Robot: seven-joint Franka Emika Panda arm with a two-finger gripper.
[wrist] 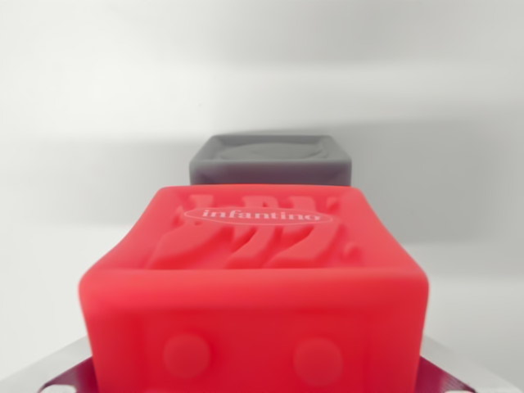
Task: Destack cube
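- Red cube (255, 286): fills the lower centre of the wrist view, raised relief and the word "infantino" on its top face.
- Grey cube (272, 160): directly behind it, on the white surface (90, 123).
- Gripper: only metal edges at the bottom corners; opening cannot be judged.

A red cube (255, 303) fills the lower middle of the wrist view, close to the camera. Its upper face carries raised wavy relief and an oval with the word "infantino"; the face toward the camera shows two round bumps near the bottom edge. Behind it, farther off, sits a grey cube (272, 160) with a round recess in its top. Whether the two touch cannot be told. Metal fingers (61, 372) show at the lower corners, on either side of the red cube. The background is a blurred pale surface.
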